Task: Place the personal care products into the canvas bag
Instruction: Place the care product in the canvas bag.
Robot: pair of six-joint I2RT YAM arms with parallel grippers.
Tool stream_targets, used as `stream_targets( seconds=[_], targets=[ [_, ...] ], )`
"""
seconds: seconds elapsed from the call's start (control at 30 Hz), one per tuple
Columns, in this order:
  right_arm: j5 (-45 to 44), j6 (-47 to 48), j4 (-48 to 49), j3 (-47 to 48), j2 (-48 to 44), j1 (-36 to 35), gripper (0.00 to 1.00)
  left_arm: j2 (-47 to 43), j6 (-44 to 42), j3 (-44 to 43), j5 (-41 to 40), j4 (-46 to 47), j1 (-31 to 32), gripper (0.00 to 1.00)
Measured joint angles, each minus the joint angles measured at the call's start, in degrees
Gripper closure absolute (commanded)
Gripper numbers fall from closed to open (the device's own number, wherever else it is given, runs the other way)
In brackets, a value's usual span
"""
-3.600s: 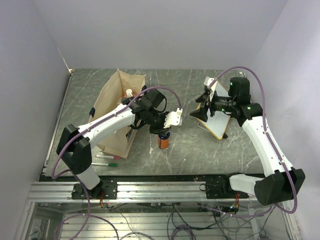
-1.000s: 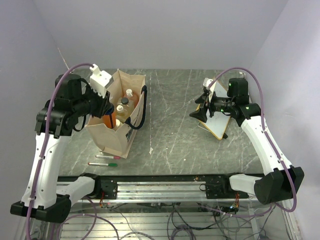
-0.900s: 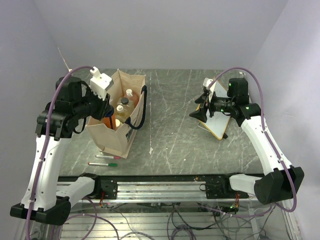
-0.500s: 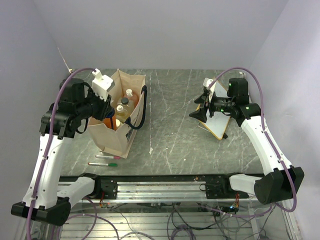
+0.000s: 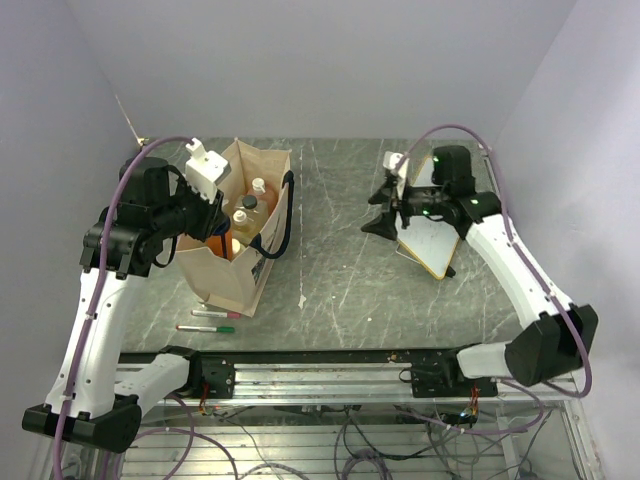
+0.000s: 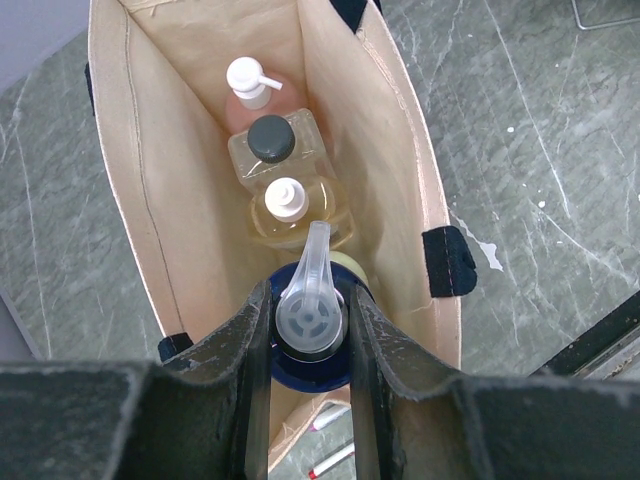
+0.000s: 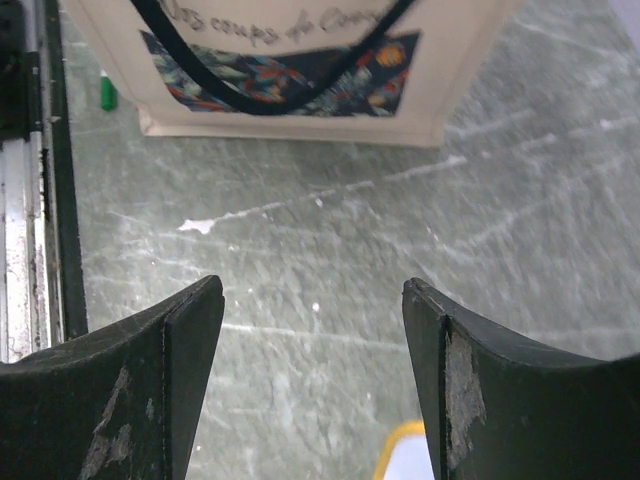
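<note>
grey marble tabletop [image 6: 520,130] carries the bag [image 6: 125,180]. left pincer [image 6: 310,305] is clamped on the orange bottle [image 6: 310,368] over the bag's mouth, with three bottles [image 6: 272,140] ahead of it and a pale bottle [image 6: 346,262] just beneath. lower straight into the near gap, then release. right pincer [image 7: 312,350] hangs apart, empty.

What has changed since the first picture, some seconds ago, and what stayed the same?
The left gripper carried the orange bottle from the middle of the table up and left; it now holds it at the opening of the canvas bag, near end. The open right gripper shifted slightly left, away from the whiteboard. The bag, the bottles in it, the marker pens and the whiteboard stayed put.
</note>
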State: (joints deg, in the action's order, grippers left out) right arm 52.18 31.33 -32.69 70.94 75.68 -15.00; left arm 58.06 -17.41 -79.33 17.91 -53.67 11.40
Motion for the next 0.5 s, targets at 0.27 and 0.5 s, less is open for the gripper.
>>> stream_targets(
  seconds=[0.27, 0.5],
  targets=[
    [0.9, -1.3, 3.5, 16.7, 14.9, -14.7, 0.29, -0.4, -0.2, -0.1, 0.3, -0.6, 0.0, 0.93],
    [4.1, -11.0, 10.8, 34.5, 32.8, -23.9, 0.28, -1.0, -0.2, 0.0, 0.3, -1.1, 0.0, 0.93]
  ],
)
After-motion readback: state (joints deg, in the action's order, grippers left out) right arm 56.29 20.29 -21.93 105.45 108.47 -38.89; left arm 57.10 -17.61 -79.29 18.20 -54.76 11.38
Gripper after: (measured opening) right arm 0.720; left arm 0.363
